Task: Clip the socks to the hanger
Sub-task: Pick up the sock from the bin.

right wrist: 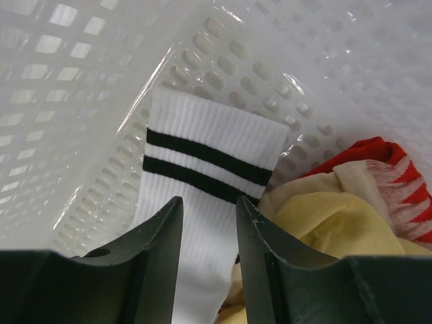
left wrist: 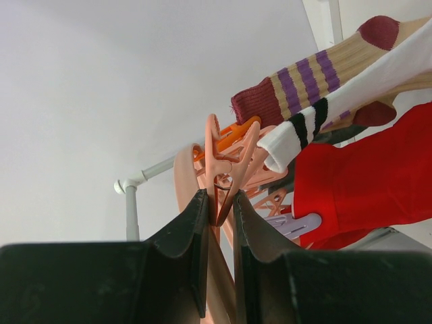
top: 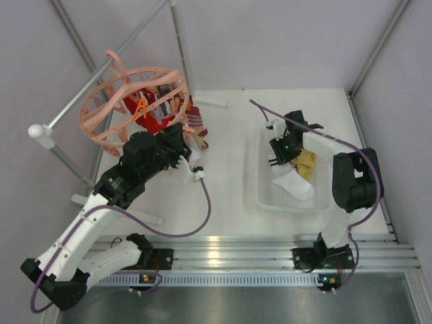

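Observation:
The peach-pink hanger (top: 128,101) hangs from the rail at the back left, with a red sock (top: 138,108) and a red-and-beige sock (top: 196,125) clipped on. My left gripper (top: 177,135) is raised to it and shut on a peach clip (left wrist: 226,158), squeezing its handles (left wrist: 219,202). Beside the clip hang a red sock (left wrist: 364,175), a white black-striped sock (left wrist: 351,88) and a beige purple-striped sock (left wrist: 304,81). My right gripper (top: 278,156) is open inside the white basket (top: 266,196), its fingers (right wrist: 209,206) straddling a white black-striped sock (right wrist: 209,148). A mustard sock (right wrist: 324,223) and a red patterned sock (right wrist: 398,182) lie beside it.
The grey metal rail (top: 101,74) crosses the back left and shows behind the clip (left wrist: 131,202). The basket's perforated wall (right wrist: 101,81) rises close ahead of the right fingers. A white bar (top: 216,103) lies at the table's back. An aluminium rail (top: 256,253) runs along the near edge.

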Available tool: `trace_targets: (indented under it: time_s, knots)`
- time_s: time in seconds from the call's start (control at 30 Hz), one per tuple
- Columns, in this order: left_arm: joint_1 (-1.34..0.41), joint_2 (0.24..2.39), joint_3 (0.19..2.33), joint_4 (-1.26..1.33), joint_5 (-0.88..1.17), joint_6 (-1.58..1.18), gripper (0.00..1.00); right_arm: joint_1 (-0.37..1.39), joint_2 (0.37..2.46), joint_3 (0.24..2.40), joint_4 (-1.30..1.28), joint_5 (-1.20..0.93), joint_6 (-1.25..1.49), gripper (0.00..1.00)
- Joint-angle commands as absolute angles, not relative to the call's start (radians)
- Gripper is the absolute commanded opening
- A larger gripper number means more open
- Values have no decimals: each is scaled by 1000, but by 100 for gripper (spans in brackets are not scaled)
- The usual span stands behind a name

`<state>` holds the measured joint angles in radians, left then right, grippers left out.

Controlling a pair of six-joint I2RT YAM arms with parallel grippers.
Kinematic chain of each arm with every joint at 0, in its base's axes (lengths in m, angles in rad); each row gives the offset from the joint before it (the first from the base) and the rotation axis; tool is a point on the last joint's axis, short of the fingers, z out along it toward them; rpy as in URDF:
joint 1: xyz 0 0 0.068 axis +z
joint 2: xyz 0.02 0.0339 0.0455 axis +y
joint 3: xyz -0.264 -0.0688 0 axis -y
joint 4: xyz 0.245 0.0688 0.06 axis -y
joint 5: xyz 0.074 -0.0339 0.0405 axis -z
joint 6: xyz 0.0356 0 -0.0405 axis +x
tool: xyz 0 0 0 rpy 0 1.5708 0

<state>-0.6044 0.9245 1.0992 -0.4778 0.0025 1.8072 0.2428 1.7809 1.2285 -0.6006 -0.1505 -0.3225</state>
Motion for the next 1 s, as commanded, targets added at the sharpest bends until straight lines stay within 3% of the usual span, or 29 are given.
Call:
trace_targets:
  time_s: [0.0, 0.3, 0.43, 0.57, 0.7, 0.73, 0.77, 0.97]
  knots:
    - [-607, 913, 1092, -440, 32, 1773, 0, 253, 1813, 1229, -508, -158, -264, 37]
    - [-607, 911, 1094, -442, 29, 1769, 0, 279, 1867, 1233, -500, -262, -287, 32]
    - [-607, 908, 1092, -445, 28, 1767, 0, 285, 1847, 1229, -480, -226, -256, 43]
    - [-607, 907, 1088, -443, 29, 1766, 0, 308, 1856, 1220, -472, -199, -244, 42]
    - [-607, 908, 1088, -440, 28, 1763, 0, 318, 1879, 1192, -463, -181, -262, 28]
    - [-607, 910, 1088, -442, 29, 1763, 0, 318, 1878, 1189, -462, -186, -267, 12]
    - [-607, 908, 1089, -440, 28, 1761, 0, 318, 1861, 1183, -459, -190, -271, 3]
    - [-607, 907, 1085, -434, 28, 1752, 0, 304, 1691, 1167, -465, -281, -321, 0]
